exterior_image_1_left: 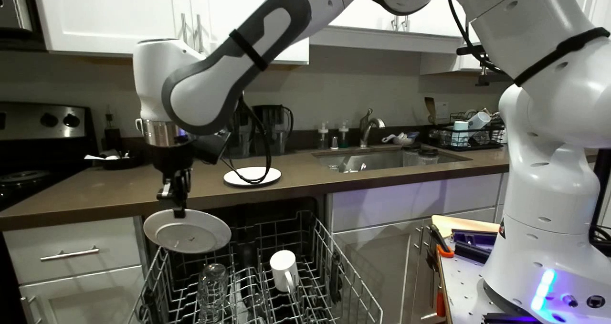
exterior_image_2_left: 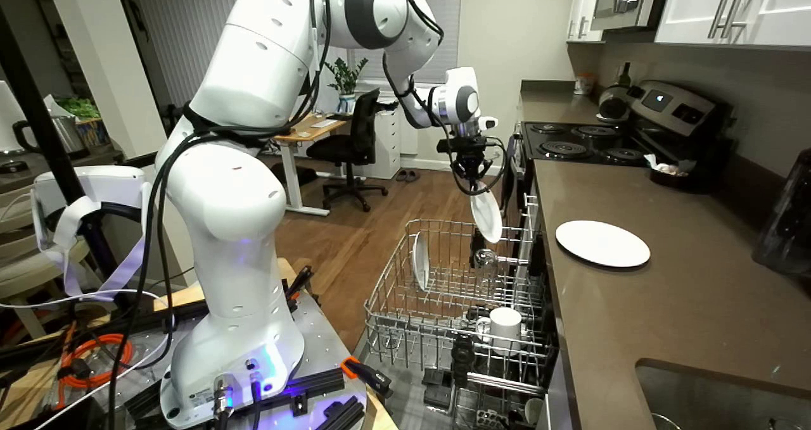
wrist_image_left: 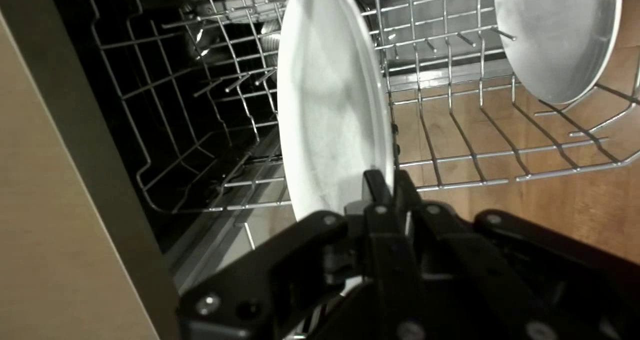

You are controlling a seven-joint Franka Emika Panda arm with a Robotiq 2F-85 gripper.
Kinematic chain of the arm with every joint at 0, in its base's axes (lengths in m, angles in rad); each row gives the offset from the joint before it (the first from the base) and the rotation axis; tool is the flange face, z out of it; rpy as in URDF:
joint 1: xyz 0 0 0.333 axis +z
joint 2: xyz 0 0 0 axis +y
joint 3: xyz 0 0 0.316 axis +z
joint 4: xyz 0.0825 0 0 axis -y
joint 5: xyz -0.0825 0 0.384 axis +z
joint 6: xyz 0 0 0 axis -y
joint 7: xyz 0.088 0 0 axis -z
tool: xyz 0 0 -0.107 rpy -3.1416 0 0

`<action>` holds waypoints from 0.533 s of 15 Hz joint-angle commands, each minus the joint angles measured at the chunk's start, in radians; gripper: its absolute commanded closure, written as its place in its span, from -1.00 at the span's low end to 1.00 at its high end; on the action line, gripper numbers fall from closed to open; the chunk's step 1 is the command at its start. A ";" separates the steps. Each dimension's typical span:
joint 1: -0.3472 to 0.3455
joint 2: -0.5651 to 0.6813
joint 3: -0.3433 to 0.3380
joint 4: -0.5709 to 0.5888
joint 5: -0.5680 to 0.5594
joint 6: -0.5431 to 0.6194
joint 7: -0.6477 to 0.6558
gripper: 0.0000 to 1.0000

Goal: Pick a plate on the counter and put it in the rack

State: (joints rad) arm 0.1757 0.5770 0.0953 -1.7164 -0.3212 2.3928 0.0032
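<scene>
Gripped at its rim, a white plate (exterior_image_1_left: 188, 231) (exterior_image_2_left: 488, 218) (wrist_image_left: 330, 104) hangs above the rack (exterior_image_1_left: 348, 264) (exterior_image_2_left: 388, 262), close to the worktop's edge. My gripper (exterior_image_1_left: 179, 213) (wrist_image_left: 393, 180) is shut on that rim, one finger on each face. The plate stands steeply tilted, nearly on edge in the wrist view, its lower part apart from the wires as far as the exterior views show. A second white plate (exterior_image_1_left: 253, 175) (exterior_image_2_left: 602, 243) lies flat on the counter (exterior_image_2_left: 633, 316). Another plate (exterior_image_2_left: 419, 262) (wrist_image_left: 557, 39) stands upright in the rack's outer side.
Inside the rack are a white mug (exterior_image_1_left: 284, 269) (exterior_image_2_left: 505, 323) and a clear glass (exterior_image_1_left: 212, 286), the glass below the held plate. The counter edge runs right beside the gripper in the wrist view. A black stove (exterior_image_2_left: 564, 145) and a sink (exterior_image_1_left: 377, 159) adjoin the counter.
</scene>
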 commanded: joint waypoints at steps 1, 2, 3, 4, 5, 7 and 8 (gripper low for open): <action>0.014 -0.006 -0.016 -0.017 0.017 0.007 -0.018 0.91; 0.014 -0.007 -0.017 -0.025 0.017 0.006 -0.018 0.89; 0.016 -0.003 -0.019 -0.025 0.016 0.006 -0.018 0.89; 0.017 0.001 -0.020 -0.024 0.016 0.006 -0.018 0.89; 0.017 0.003 -0.020 -0.024 0.016 0.006 -0.018 0.89; 0.017 0.003 -0.021 -0.024 0.016 0.006 -0.018 0.89; 0.018 0.003 -0.021 -0.024 0.016 0.006 -0.018 0.89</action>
State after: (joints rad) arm 0.1797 0.5801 0.0894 -1.7418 -0.3174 2.3998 -0.0075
